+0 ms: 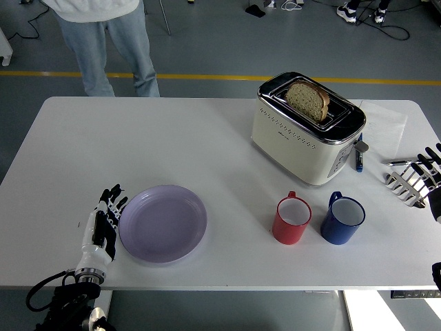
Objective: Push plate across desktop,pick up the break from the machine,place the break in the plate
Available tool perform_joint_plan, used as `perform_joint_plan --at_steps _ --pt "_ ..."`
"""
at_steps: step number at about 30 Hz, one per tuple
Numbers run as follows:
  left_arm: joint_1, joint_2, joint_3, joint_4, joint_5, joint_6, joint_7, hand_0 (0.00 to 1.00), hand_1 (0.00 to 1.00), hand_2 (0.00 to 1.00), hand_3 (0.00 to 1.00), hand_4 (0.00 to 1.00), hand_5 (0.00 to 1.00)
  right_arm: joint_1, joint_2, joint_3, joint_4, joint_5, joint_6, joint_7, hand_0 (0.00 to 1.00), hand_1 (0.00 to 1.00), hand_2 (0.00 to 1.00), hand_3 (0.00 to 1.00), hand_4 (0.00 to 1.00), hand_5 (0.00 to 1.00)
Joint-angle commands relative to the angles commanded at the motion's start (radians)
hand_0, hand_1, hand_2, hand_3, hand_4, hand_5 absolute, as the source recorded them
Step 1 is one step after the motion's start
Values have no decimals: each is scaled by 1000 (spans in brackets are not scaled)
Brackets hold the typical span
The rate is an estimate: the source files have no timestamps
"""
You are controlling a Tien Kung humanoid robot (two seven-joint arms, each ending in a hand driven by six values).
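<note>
Plate (163, 223) near the tabletop's (172, 138) front-left edge, left robot hand (105, 222) flat against its left rim, fingers extended, grasping nothing. Keep your palm low and push steadily toward the toaster (308, 127), stopping short of the red mug (292, 218). Right robot hand (433, 174) rests open at the right edge.

In front of you a red mug (292, 219) and a blue mug (342, 218) stand side by side, close but apart, toward the white table's (172, 131) near edge on your right. Each handle points to the far side. Beyond the far edge you see a person (103, 34) in jeans standing on the grey floor, in front of a yellow floor line (207, 76).
</note>
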Motion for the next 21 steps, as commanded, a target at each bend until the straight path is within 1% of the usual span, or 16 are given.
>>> perform_joint_plan --at_steps 6,12,18,21 --pt "-13 8 27 -4 -18 1 -4 855 902 972 890 624 998 1 0 -1 0 0 0 0 740 684 675 634 508 585" --pt "-33 8 51 -2 -39 -2 -5 856 901 970 889 627 998 0 -1 -1 0 0 0 0 739 684 675 635 508 585" --pt "-66 3 89 14 -56 -21 12 855 899 969 890 628 998 1 0 -3 0 0 1 0 738 683 675 635 507 584" --pt "-70 4 99 17 -67 -29 19 855 899 969 890 628 998 0 0 -2 0 0 1 0 738 683 675 635 507 584"
